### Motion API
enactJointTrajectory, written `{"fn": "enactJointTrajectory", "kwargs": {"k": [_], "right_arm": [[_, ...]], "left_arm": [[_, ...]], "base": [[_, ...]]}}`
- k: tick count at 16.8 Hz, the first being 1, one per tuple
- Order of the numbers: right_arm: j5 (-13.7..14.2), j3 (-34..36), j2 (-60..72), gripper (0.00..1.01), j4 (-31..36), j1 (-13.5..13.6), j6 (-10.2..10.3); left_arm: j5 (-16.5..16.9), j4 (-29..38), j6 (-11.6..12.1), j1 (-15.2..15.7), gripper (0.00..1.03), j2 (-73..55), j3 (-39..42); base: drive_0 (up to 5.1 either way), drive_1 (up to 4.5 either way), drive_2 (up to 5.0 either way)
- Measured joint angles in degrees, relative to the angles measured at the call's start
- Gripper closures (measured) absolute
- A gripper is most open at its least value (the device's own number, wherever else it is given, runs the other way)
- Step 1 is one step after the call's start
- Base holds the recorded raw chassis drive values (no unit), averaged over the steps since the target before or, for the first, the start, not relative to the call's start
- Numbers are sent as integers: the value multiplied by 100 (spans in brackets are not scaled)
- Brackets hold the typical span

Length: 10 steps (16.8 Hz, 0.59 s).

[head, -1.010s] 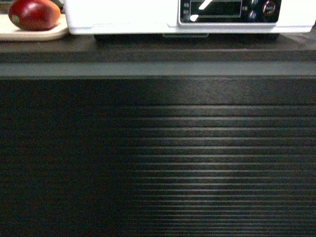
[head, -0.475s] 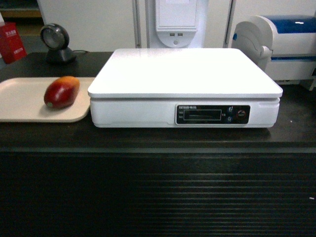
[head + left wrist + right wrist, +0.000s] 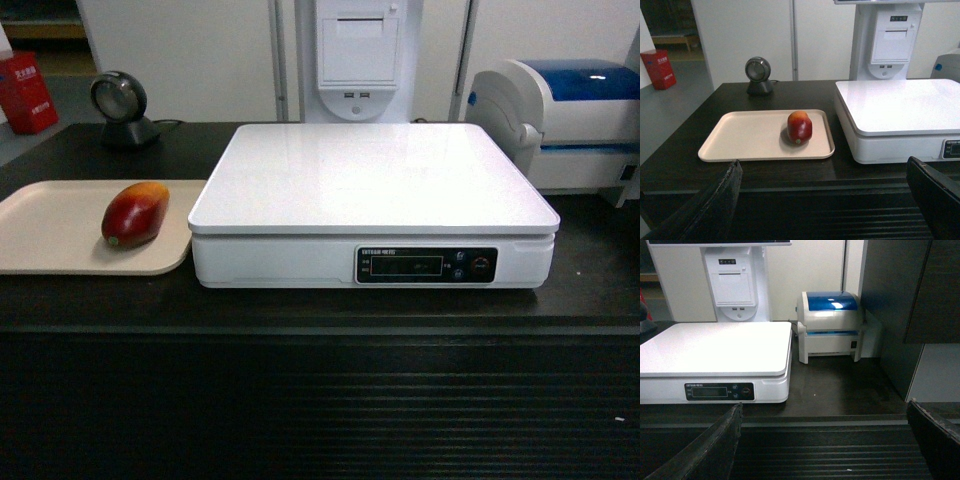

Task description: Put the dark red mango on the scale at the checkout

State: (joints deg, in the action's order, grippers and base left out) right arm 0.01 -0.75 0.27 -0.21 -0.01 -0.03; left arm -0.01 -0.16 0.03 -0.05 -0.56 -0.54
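Only the dark finger edges of the left gripper (image 3: 822,200) are seen at the bottom corners of its wrist view, and the same goes for the right gripper (image 3: 822,440). The printer (image 3: 575,120) is cut by the head view's right edge. The scale (image 3: 375,205) display text cannot be read (too small).

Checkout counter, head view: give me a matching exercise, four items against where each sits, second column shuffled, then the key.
Items
1. dark red mango
2. scale
3. white-and-blue printer
4. round black scanner

Places
A. back left of the counter, behind the tray
B. far right of the counter
C. lying on the beige tray
D. middle of the counter, platter bare

Pairs: 1-C, 2-D, 3-B, 4-A
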Motion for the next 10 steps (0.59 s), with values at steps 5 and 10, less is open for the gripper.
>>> {"fn": "enactJointTrajectory", "kwargs": {"k": [5, 10], "right_arm": [[0, 0, 0, 3, 0, 0, 0], [0, 0, 0, 3, 0, 0, 0]], "left_arm": [[0, 0, 0, 0, 5, -2, 0], [0, 0, 0, 0, 5, -2, 0]], "base": [[0, 0, 0], [0, 0, 0]]}}
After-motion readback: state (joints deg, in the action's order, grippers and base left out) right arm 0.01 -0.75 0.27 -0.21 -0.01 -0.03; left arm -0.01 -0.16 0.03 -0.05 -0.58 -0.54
